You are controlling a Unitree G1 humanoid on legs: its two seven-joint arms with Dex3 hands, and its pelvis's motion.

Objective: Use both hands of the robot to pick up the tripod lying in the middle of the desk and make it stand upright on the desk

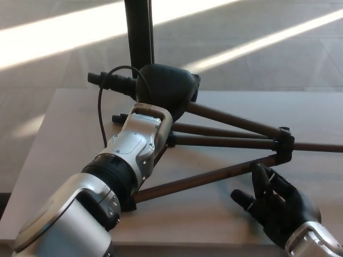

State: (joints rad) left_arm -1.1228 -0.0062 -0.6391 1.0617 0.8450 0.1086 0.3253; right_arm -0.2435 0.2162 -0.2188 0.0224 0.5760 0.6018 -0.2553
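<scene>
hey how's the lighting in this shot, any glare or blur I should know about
Head view: bright sunlight stripes cross the floor beyond the desk, washed out nearly white; the desk itself lies in even shade. The black left hand on the tripod shows little detail. The right hand is a little soft; slight motion blur.

My hands on the tripod, seen from my head

My left hand [163, 91] is wrapped over the end of one leg of the tripod [225, 140]; its dark legs converge rightward across the grey desk [64, 134]; my right hand [276, 206] sits with fingers partly curled just under the lowest leg, near the black joint; a cable [102, 112] loops beside my left wrist; a black post [139, 32] rises behind.
</scene>
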